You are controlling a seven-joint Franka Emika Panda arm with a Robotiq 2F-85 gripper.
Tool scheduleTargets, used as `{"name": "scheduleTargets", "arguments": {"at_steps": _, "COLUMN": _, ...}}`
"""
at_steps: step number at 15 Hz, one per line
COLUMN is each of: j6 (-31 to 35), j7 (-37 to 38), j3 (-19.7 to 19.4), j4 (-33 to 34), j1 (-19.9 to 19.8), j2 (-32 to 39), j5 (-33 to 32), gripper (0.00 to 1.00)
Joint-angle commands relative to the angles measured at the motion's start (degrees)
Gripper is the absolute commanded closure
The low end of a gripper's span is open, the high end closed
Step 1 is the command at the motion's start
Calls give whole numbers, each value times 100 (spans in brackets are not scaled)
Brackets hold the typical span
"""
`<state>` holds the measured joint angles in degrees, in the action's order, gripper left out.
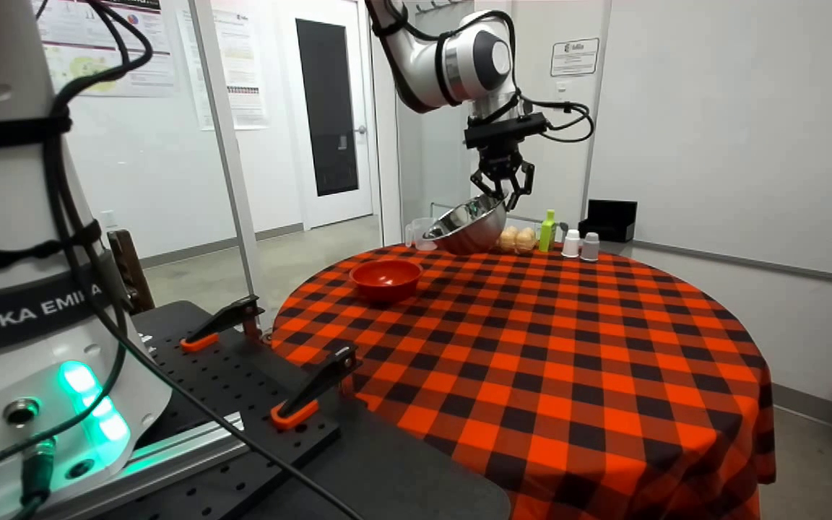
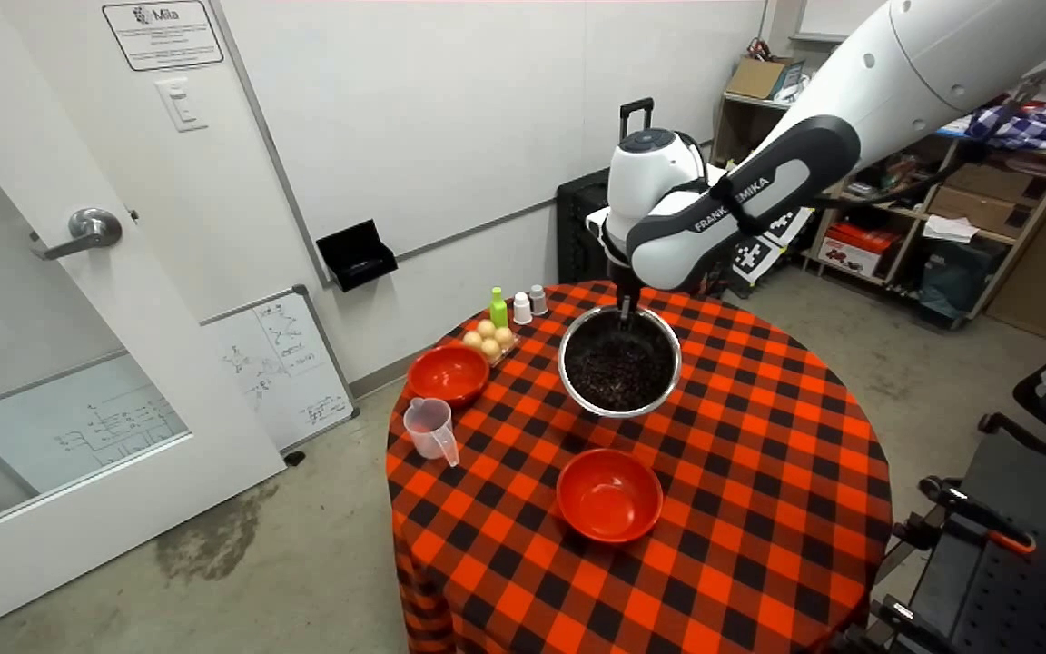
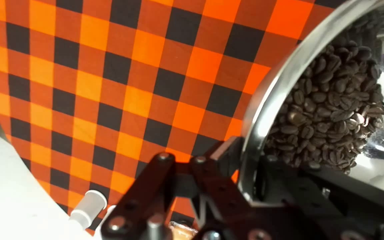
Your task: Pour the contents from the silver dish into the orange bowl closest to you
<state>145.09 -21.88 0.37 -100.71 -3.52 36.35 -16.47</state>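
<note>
- The tool (image 1: 505, 198) is clamping the silver dish (image 1: 479, 232) by its rim; in the wrist view its jaws are pressing the metal wall from inside and outside, so grasping is counting as done.
- The silver dish is hanging above the desk (image 1: 568, 347), inward of its edge and seemingly apart from the surface, so lifting is looking done too.
- It is leaning, its lower lip facing toward the orange bowl (image 2: 609, 495), so I am judging the tipping as begun but unfinished.
- The coffee beans (image 3: 328, 106) are lying heaped inside the dish; none are falling in these views.
- The orange bowl is sitting upright, set in from the desk's edge, and is showing only its bare inside in an exterior view; the pouring itself is remaining.
- The dish's lip is apparently lying short of the bowl's rim; I am not managing to tell how far.
- The smaller red-orange bowl (image 2: 448, 374) is standing near the desk's edge, just beside the measuring cup (image 2: 430, 429), and is not looking like the target.
- Left, in my judgement: bringing the lip over the orange bowl, tipping further until the beans are sliding out, then levelling the dish.
</note>
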Motion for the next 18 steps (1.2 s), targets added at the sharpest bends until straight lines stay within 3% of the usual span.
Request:
{"name": "scheduleTargets", "arguments": {"at_steps": 1, "j6": 588, "j7": 816, "j3": -521, "j4": -784, "j1": 527, "j2": -494, "j5": -668, "gripper": 98}}
{"name": "scheduleTargets", "arguments": {"at_steps": 10, "j6": 515, "j7": 2428, "j3": -1090, "j4": -1235, "j1": 1593, "j2": -875, "j5": -2126, "gripper": 98}}
{"name": "scheduleTargets", "arguments": {"at_steps": 15, "j6": 430, "j7": 3905, "j3": -1364, "j4": -1295, "j1": 2016, "j2": -935, "j5": -3698, "gripper": 98}}
{"name": "scheduleTargets", "arguments": {"at_steps": 18, "j6": 189, "j7": 4762, "j3": -1255, "j4": -1378, "j1": 2054, "j2": -1019, "j5": -4680, "gripper": 98}}
